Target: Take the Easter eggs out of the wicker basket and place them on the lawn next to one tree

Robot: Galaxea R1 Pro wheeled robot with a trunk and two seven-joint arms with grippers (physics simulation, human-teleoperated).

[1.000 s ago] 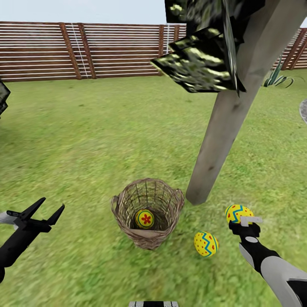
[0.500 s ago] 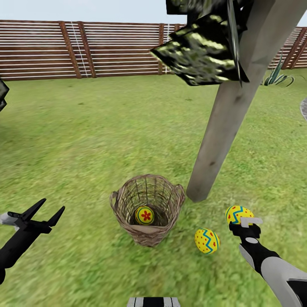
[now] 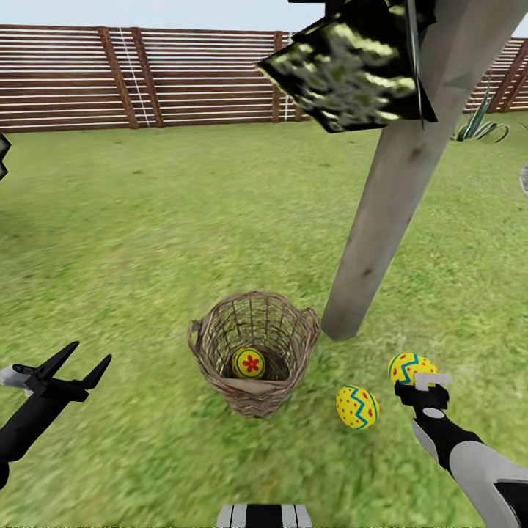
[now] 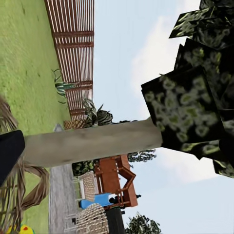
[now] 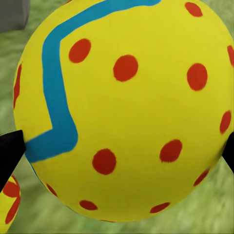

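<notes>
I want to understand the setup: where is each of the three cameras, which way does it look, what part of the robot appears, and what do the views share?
Head: high on the robot, looking down at basket, trunk and lawn; left gripper and right gripper show.
Left wrist: near that gripper, facing the trunk and sky.
Right wrist: near that gripper, close on the egg; dark fingertips at the edges.
Shared: head and right wrist both show this egg; head and left wrist the trunk.
</notes>
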